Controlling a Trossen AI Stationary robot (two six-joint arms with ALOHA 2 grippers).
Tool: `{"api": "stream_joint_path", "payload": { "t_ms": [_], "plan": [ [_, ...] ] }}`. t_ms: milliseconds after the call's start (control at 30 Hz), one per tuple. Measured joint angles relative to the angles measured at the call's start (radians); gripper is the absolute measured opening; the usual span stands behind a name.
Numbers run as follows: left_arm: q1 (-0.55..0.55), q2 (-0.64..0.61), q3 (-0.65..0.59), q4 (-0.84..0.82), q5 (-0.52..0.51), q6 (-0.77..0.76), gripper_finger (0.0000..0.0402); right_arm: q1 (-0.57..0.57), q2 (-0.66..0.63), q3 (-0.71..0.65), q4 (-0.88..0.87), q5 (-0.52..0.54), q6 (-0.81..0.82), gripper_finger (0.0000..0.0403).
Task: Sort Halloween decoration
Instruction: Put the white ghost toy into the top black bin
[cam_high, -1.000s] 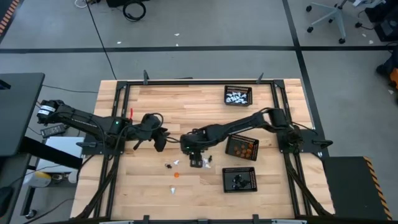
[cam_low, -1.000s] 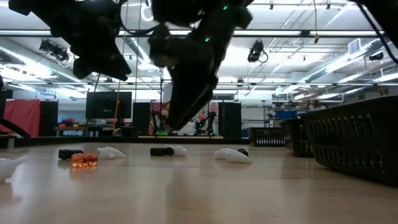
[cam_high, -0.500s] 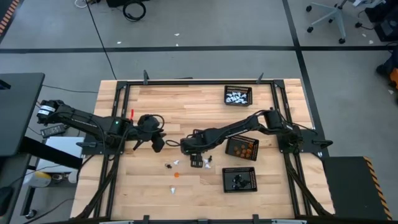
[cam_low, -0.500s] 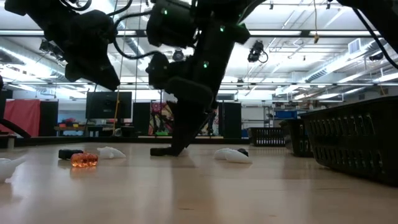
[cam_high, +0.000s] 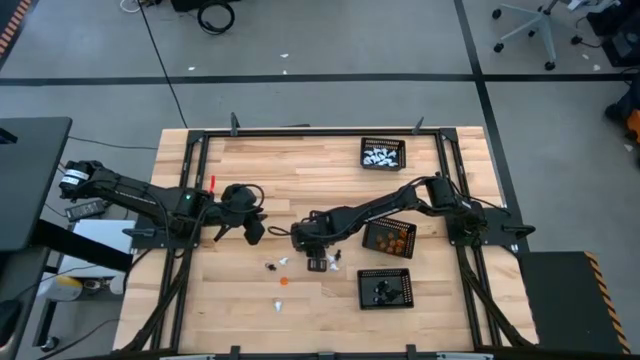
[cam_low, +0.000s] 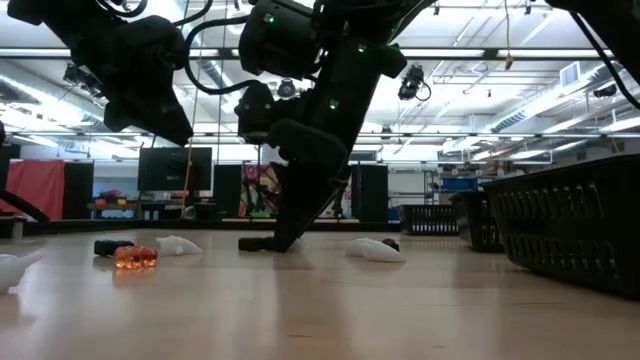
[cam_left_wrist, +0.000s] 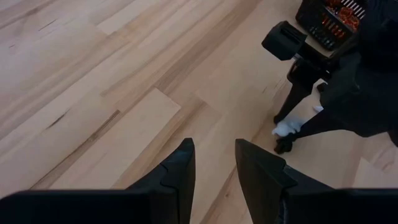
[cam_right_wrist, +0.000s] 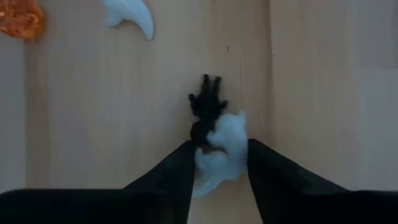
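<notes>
Pale wood-plank worktop (cam_high: 300, 170) inside a black metal frame (cam_high: 320, 131), standing on grey concrete floor (cam_high: 330, 50) crossed by dark tape lines. Black cable coil (cam_high: 215, 15) on the floor beyond the far edge; office chair (cam_high: 527, 28) with a star base at far right. Low view: open hall, exposed ceiling with long strip lights (cam_low: 560, 100), red curtain (cam_low: 35, 190) at left, a dark monitor (cam_low: 175, 168) farther back.

Three trays (cam_high: 383, 153) along the table's (cam_high: 300, 170) right side, loose figures (cam_high: 277, 264) left of them.
</notes>
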Motion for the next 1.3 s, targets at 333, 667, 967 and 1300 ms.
{"api": "stream_joint_path", "payload": {
  "t_ms": [333, 667, 967, 1300],
  "plan": [
    [0.000, 0.000, 0.000, 0.002, 0.000, 0.000, 0.0123, -0.002, 0.003, 0.014, -0.002, -0.002, -0.001, 0.0112],
    [0.000, 0.000, 0.000, 0.004, 0.000, -0.007, 0.0123, -0.014, 0.004, 0.016, -0.003, -0.031, -0.008, 0.0079],
    [0.000, 0.000, 0.000, 0.003, 0.000, -0.014, 0.0123, -0.029, 0.004, 0.016, -0.004, -0.058, -0.010, 0.0053],
    [0.000, 0.000, 0.000, -0.002, 0.000, -0.010, 0.0123, -0.044, 0.004, 0.017, -0.007, -0.069, -0.010, 0.0049]
  ]
}}
